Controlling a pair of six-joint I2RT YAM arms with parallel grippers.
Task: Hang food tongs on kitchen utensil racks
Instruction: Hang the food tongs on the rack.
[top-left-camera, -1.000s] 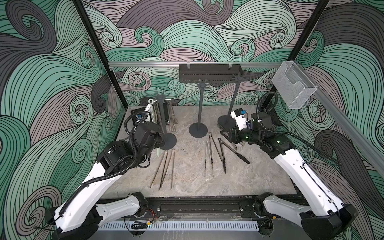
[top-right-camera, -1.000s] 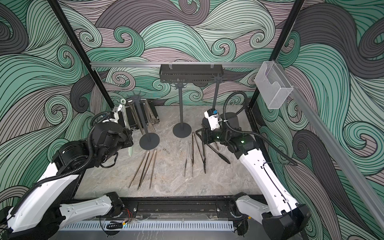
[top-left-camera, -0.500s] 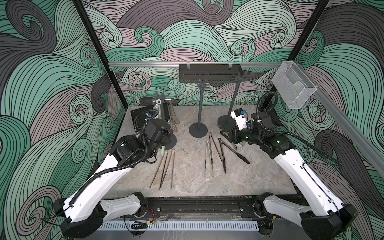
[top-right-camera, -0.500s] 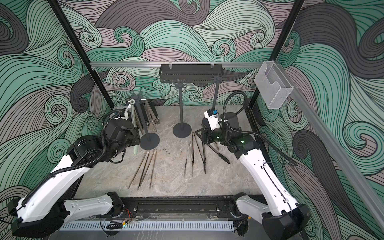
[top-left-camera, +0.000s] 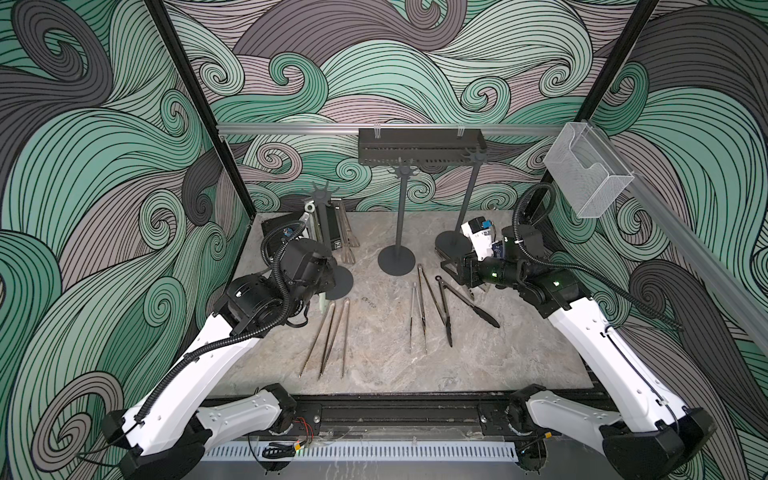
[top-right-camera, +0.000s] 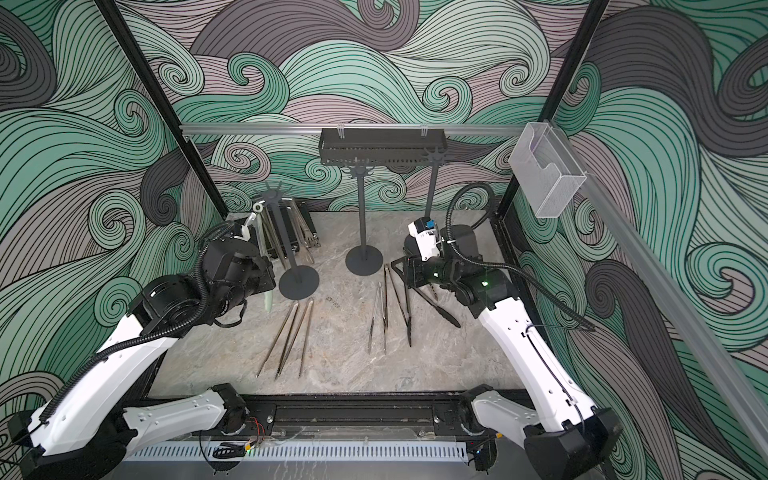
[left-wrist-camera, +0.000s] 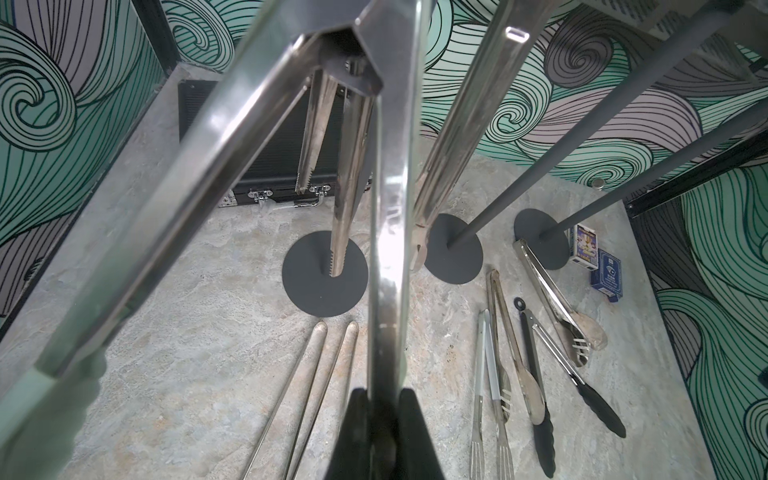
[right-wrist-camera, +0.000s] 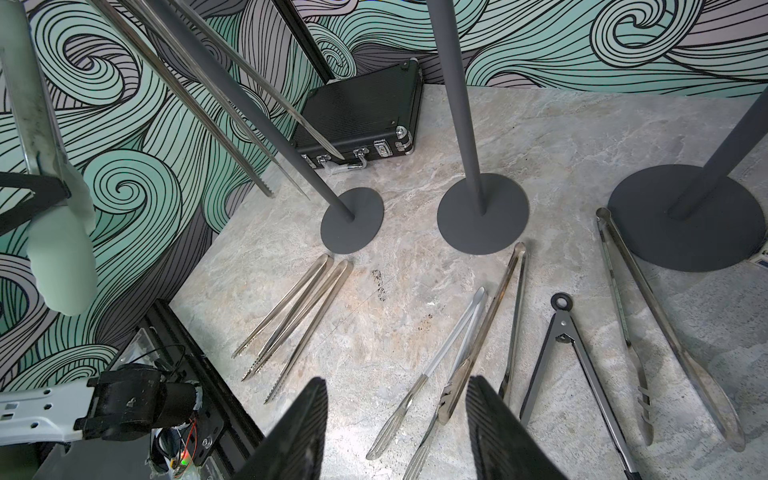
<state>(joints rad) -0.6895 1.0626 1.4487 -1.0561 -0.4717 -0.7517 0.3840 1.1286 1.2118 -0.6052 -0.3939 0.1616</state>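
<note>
My left gripper (left-wrist-camera: 384, 392) is shut on one steel arm of the pale-green-tipped food tongs (top-left-camera: 308, 212), holding them nearly upright next to the left kitchen utensil rack (top-left-camera: 323, 232). Their green tip (top-right-camera: 268, 301) hangs well above the table. Other tongs (top-left-camera: 347, 237) hang from that rack's crown. The middle rack (top-left-camera: 400, 220) and the right rack (top-left-camera: 468, 195) carry nothing. On the table lie thin bronze-toned tongs (top-left-camera: 328, 336), steel tongs (top-left-camera: 417, 316) and black-tipped tongs (top-left-camera: 465, 299). My right gripper (right-wrist-camera: 395, 415) hovers open over the steel tongs, by the right rack's foot.
A black case (top-left-camera: 282, 226) lies at the back left behind the left rack. A black slotted shelf (top-left-camera: 419, 147) hangs on the rear rail and a clear mesh basket (top-left-camera: 586, 174) on the right rail. Two card boxes (left-wrist-camera: 604, 276) sit beside the right rack's foot.
My left arm has moved only slightly with the green-tipped tongs, keeping them close to the left rack's pole. The right arm has not moved.
</note>
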